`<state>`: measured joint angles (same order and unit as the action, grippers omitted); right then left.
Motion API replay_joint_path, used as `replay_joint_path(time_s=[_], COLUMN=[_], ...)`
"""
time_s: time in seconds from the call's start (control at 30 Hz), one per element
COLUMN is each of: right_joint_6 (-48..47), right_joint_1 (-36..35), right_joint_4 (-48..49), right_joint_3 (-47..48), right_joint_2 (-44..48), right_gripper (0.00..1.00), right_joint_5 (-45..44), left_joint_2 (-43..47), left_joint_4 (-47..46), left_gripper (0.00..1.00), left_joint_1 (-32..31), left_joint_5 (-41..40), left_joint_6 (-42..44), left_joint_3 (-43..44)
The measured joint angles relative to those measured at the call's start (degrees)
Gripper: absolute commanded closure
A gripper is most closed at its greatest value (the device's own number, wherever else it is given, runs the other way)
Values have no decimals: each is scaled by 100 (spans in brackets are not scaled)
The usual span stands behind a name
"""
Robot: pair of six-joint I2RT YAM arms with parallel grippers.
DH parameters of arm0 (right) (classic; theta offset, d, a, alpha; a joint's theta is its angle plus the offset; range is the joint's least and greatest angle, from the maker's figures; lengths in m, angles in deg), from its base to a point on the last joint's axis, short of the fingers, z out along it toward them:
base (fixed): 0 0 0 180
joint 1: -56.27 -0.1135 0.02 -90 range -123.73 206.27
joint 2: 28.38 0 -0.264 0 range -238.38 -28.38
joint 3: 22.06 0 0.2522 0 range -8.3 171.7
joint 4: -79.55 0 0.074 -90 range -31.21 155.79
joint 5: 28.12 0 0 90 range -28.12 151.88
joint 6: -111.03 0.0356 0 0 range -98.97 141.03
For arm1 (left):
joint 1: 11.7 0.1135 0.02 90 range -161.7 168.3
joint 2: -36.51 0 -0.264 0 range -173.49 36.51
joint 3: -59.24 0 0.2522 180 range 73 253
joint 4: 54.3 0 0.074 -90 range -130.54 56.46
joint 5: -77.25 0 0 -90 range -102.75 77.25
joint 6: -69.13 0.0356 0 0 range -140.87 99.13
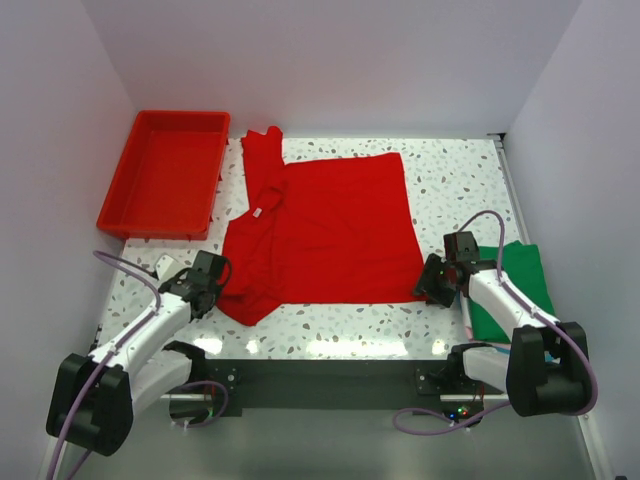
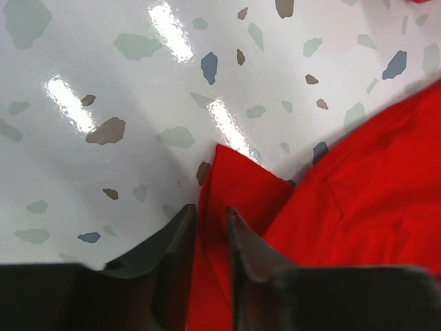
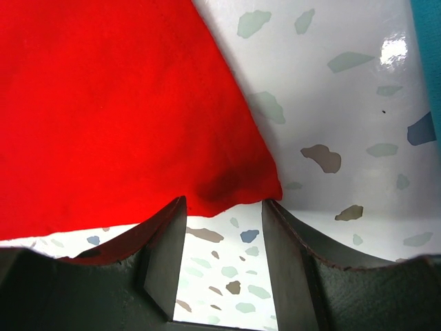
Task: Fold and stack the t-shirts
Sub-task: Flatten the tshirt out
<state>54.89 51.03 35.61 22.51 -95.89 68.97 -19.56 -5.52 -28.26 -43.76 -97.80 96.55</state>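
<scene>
A bright red t-shirt [image 1: 325,228] lies mostly spread on the speckled table, its left side bunched, a small white neck label [image 1: 256,212] showing. My left gripper [image 1: 213,283] is at the shirt's near left corner. In the left wrist view it [image 2: 210,215] is closing on a fold of the red cloth [image 2: 234,186]. My right gripper [image 1: 432,281] is at the shirt's near right corner. In the right wrist view it [image 3: 224,205] is open, the red corner [image 3: 244,183] just ahead of its fingertips, table between the jaws. A folded green t-shirt [image 1: 518,290] lies at the right under the right arm.
A rigid red plastic tray [image 1: 165,185] stands at the back left. White walls close in the table on three sides. A dark bar [image 1: 320,375] with the arm bases runs along the near edge. A teal edge [image 3: 427,48] shows at the right wrist view's far right.
</scene>
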Motion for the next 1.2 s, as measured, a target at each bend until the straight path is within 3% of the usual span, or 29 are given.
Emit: replay_joint_path(time_s=[0.13, 0.53, 0.87, 1.2], right_joint_6=[-2, 79, 177, 212], right_joint_1=[0, 0, 0, -2], right_joint_4=[9, 44, 105, -170], right_joint_3=[0, -63, -101, -52], right_joint_2=[0, 0, 0, 337], right_gripper=[50, 65, 98, 100], right_joint_5=[-2, -7, -79, -208], left_joint_2=[90, 1982, 2916, 3532], left_joint_4=[-9, 584, 1325, 1602], left_gripper=[100, 100, 100, 100], left_joint_1=[4, 4, 4, 4], left_joint_5=[103, 748, 1226, 1836], left_joint_6=[2, 85, 385, 848], left_joint_3=[0, 17, 741, 1272])
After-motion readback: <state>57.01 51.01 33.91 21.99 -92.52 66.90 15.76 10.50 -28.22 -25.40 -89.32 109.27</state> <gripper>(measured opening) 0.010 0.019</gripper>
